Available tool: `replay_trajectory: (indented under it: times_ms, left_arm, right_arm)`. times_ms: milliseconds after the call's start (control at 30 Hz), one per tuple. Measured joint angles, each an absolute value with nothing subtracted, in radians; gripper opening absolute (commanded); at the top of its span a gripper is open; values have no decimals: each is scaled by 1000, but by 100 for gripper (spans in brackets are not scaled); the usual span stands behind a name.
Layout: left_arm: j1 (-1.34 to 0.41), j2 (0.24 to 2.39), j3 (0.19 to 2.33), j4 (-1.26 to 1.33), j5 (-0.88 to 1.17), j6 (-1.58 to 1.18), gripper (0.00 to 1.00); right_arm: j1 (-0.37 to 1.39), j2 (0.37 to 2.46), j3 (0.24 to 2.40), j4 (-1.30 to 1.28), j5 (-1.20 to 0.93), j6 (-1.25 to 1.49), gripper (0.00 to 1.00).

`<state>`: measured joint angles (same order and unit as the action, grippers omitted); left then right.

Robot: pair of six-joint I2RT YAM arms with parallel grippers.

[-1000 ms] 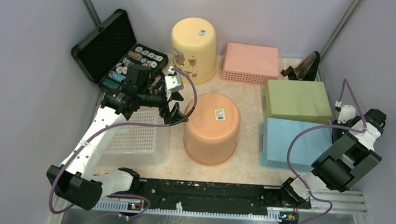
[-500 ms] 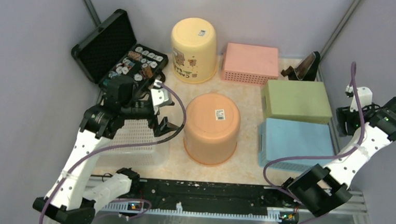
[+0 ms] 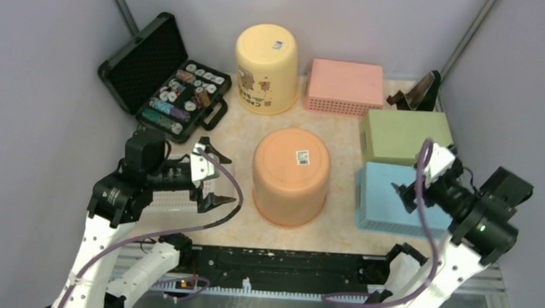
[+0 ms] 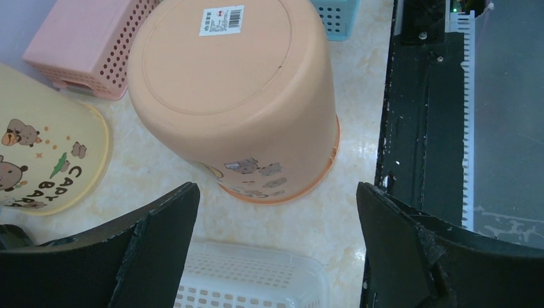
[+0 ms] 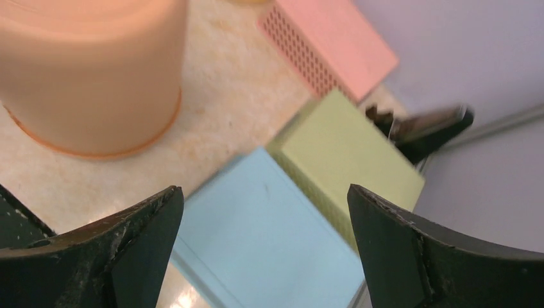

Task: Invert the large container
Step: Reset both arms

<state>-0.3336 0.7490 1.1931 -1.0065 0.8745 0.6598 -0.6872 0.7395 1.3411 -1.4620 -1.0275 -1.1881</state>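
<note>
The large container, an orange bucket (image 3: 291, 176), stands mouth down at the table's middle, with a barcode sticker on its upturned base. It also fills the top of the left wrist view (image 4: 231, 96) and the top-left corner of the right wrist view (image 5: 90, 70). My left gripper (image 3: 214, 179) (image 4: 277, 192) hangs open to the bucket's left, apart from it, over the right end of a white basket (image 4: 244, 282). My right gripper (image 3: 407, 187) (image 5: 264, 192) is open and empty above the blue basket (image 5: 256, 244), to the bucket's right.
A yellow bucket (image 3: 266, 68) stands mouth down at the back. Pink (image 3: 344, 87), green (image 3: 408, 137) and blue (image 3: 395, 204) baskets lie upside down on the right. An open black case of chips (image 3: 167, 83) sits at the back left. A black rail (image 3: 284, 265) runs along the near edge.
My left gripper has drawn back from the orange bucket's side toward the near left, over the white basket. My right arm has swung in from the right wall to above the blue basket.
</note>
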Motion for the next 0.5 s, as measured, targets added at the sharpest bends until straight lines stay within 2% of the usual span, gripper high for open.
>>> replay_trajectory:
  times_ms: [100, 233, 500]
  left_arm:
    - [-324, 721, 1174, -1018, 875, 673, 99]
    - [-314, 691, 1168, -1032, 885, 691, 99]
    - [-309, 632, 1157, -1102, 934, 775, 99]
  right_arm:
    - [-687, 606, 1340, -1478, -1201, -1203, 99]
    - [-687, 526, 1341, -1497, -1395, -1161, 99]
    - [-687, 488, 1343, -1506, -1513, -954, 99]
